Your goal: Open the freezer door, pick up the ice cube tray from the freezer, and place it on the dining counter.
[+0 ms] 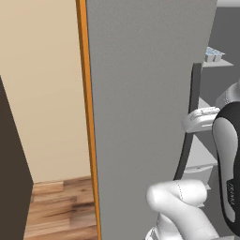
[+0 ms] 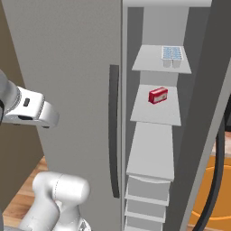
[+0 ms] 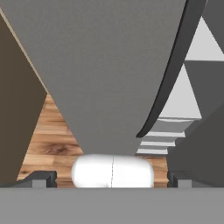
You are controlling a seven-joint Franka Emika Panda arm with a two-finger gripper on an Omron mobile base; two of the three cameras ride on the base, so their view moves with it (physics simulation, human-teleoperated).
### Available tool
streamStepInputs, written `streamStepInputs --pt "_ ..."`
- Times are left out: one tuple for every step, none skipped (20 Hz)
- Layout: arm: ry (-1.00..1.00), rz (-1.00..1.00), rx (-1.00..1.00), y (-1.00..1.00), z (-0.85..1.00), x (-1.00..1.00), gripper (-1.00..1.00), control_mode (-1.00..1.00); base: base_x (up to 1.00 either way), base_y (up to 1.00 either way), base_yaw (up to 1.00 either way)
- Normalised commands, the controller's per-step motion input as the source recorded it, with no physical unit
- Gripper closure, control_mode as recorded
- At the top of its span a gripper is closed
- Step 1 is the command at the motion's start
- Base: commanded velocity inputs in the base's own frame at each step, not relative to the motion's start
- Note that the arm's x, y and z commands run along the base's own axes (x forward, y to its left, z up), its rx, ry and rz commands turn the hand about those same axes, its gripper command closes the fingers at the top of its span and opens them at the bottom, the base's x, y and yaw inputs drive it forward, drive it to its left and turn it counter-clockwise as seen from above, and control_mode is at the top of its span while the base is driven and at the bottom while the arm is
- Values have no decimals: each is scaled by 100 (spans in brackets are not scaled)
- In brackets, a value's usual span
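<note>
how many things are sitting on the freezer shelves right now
2. The ice cube tray sits on the top visible shelf, toward its right front corner. A small red box sits on the shelf below. The lower shelves look bare, though parts are hidden.

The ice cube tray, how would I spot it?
Look inside the tall grey freezer, standing open. The ice cube tray sits on the highest shelf, at its right. It is pale blue-white with little square pockets, unlike the red box one shelf below.

freezer door (image 2: 72, 90): showing matte grey, faintly grainy
handle (image 2: 114, 131): looking smooth, dark
floor (image 1: 58, 206): showing glossy wood planks beside the door
</note>
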Motion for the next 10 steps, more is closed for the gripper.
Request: streamStepInputs --pt "0 0 0 0 0 0 -100 100 0 -13 -2" --pt "0 0 0 0 0 0 -100 100 0 -19 -3" --pt "0 0 0 0 0 0 -100 100 0 -28 -5" --pt "0 0 0 0 0 0 -100 100 0 -41 -8" --pt "0 0 0 0 0 0 -100 100 0 -51 -9" --pt "0 0 0 0 0 0 -100 100 0 -51 -10" --pt "0 0 0 0 0 0 -100 100 0 -54 -13" --pt "0 0 0 0 0 0 -100 100 0 -50 -17" --pt "0 0 0 0 0 0 -100 100 0 -42 -23" --pt "0 0 0 0 0 0 -100 100 0 -34 -27"
